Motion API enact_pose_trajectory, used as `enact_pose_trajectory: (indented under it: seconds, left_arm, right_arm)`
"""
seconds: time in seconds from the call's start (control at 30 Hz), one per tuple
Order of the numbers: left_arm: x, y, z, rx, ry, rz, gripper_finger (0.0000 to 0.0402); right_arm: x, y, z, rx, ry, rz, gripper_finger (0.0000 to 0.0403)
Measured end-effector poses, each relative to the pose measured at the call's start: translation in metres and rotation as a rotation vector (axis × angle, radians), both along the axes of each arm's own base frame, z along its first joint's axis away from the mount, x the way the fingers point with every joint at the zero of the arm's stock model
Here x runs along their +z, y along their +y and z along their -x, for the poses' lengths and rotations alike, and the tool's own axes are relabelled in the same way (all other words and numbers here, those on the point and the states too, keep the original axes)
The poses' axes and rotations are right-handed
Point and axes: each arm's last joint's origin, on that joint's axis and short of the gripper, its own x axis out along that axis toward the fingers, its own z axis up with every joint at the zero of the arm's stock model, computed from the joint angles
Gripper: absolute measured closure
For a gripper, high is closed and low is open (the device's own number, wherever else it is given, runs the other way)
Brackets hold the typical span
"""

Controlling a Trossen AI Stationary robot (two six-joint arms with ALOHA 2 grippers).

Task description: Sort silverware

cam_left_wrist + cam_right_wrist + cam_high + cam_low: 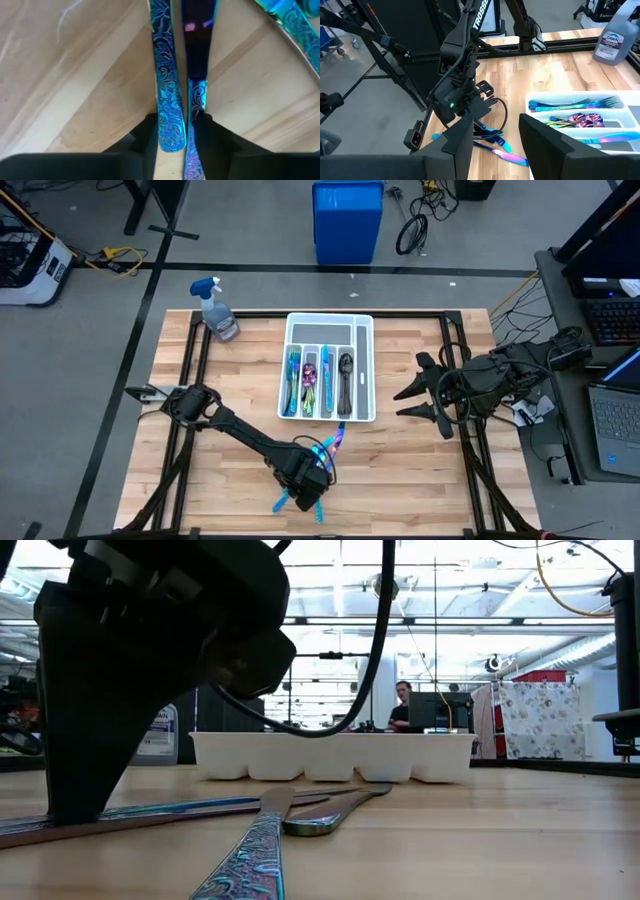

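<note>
Left gripper (312, 485) down on the table (420, 470) near its front edge, fingers (145, 131) narrowed around two blue engraved handles (170, 100) lying side by side. Contact looks likely on the left wrist view, but whether they are actually pinched I cannot tell. A few loose pieces of silverware (335, 442) fan out beside the gripper, just in front of the white tray (365, 370).

The tray sits at the table's middle toward the back edge and holds sorted forks, purple spoons, a knife and dark spoons in separate slots.

Right gripper (425, 392) hangs near the right edge, jaws spread, holding nothing.

Spray bottle (218, 310) at the back left corner.
</note>
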Motion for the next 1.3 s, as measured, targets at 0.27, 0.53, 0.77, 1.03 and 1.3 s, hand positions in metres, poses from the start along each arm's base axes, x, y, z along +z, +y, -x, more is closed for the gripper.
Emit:
enact_pose_trajectory:
  seconds: [0.27, 0.53, 0.77, 1.03, 1.3]
  left_arm:
    - [0.004, 0.001, 0.001, 0.003, 0.029, -0.016, 0.0397]
    - [0.008, 0.001, 0.002, 0.021, 0.060, -0.031, 0.0399]
    - [0.012, 0.006, 0.014, 0.032, 0.189, -0.063, 0.0399]
    - [0.025, 0.005, 0.013, 0.033, 0.163, -0.034, 0.0399]
    - [0.026, 0.021, 0.007, 0.008, 0.132, -0.094, 0.0398]
  right_arm:
    - [0.000, 0.000, 0.000, 0.000, 0.000, 0.000, 0.0261]
    - [0.000, -0.004, -0.001, -0.027, 0.002, -0.014, 0.0261]
    - [0.000, -0.005, -0.002, -0.035, 0.002, -0.018, 0.0261]
    - [0.000, -0.005, -0.002, -0.034, 0.002, -0.018, 0.0261]
    - [0.000, -0.005, -0.002, -0.034, 0.002, -0.014, 0.0261]
